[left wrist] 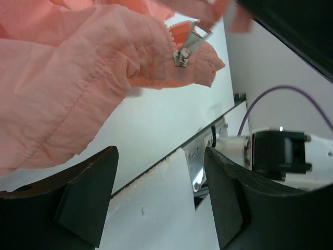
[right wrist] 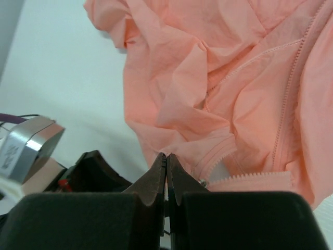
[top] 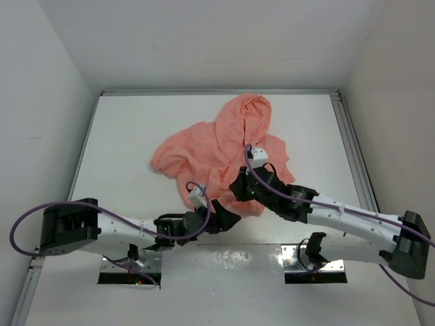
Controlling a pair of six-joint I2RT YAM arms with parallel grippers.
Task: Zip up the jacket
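Note:
The salmon-pink jacket (top: 224, 146) lies crumpled in the middle of the white table, hood toward the back. My right gripper (top: 238, 190) is at its near hem, and in the right wrist view its jaws (right wrist: 166, 159) are pressed together on the hem edge of the jacket (right wrist: 218, 67), beside the zipper teeth (right wrist: 260, 178). In the left wrist view the hem hangs lifted off the table, with the metal zipper slider (left wrist: 186, 48) dangling from it. My left gripper (top: 228, 219) (left wrist: 161, 198) is open and empty, low over the table just below the slider and the jacket (left wrist: 67, 78).
The white table (top: 129, 136) has a metal rail (top: 353, 149) along its right side. Two metal mounting plates (top: 316, 261) sit at the near edge. Purple cables (top: 41, 217) loop from both arms. Grey walls close in the sides and back.

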